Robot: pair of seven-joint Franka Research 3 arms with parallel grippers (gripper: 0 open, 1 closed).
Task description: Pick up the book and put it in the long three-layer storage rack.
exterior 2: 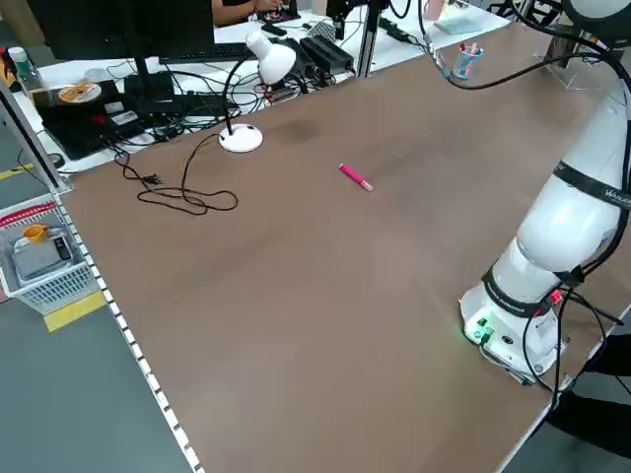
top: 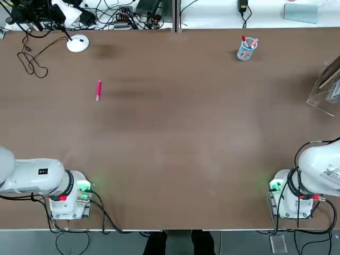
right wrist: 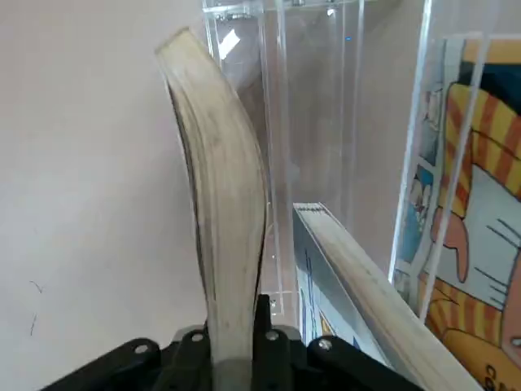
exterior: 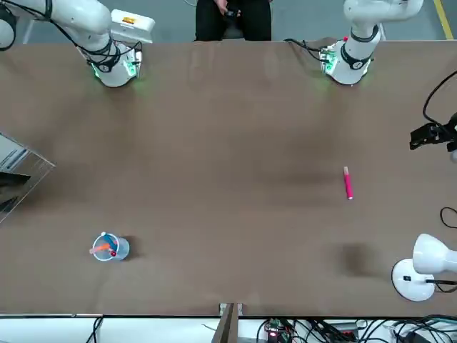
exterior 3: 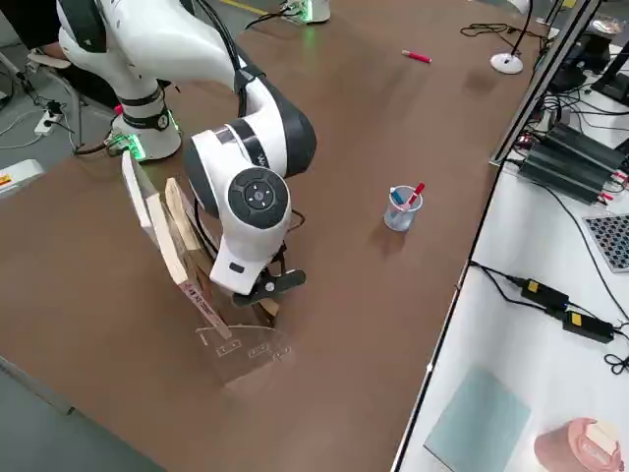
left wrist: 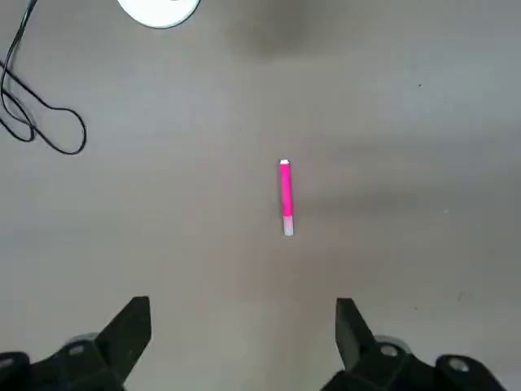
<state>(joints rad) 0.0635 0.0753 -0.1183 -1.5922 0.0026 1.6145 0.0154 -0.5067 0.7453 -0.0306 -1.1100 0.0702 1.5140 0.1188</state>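
Since the right gripper (right wrist: 230, 322) has the book (right wrist: 220, 163), handling is mostly about bend. Fingers closed down on it, a small gap between them, pinching the covers at the near part of the block; book upright, beside the clear wall of the long three-layer storage rack (right wrist: 281, 122), right side of the tabletop (top: 159, 133). Cannot tell if its lower edge is inside a tier. Page block cream, fibrous, slightly mottled; covers thin, dark at the edge. Block bows in a curve, so probably floppy paperback, light to moderate, not fragile, but corners could crease. Grip across the thickness looks right; lower-middle hold would likely swing less. Covers may be slick, so keep the squeeze until the rack takes the weight.

Rack: hard, glossy see-through plastic, flat panels, straight edges, likely to scratch or slide if pushed. Neighbour book (right wrist: 358, 277) leans there, pale straight-edged pages; another with a striped cartoon cover (right wrist: 480, 244) shows too. Left gripper (left wrist: 244, 314) idle over the left side, fingers wide apart, holding nothing.
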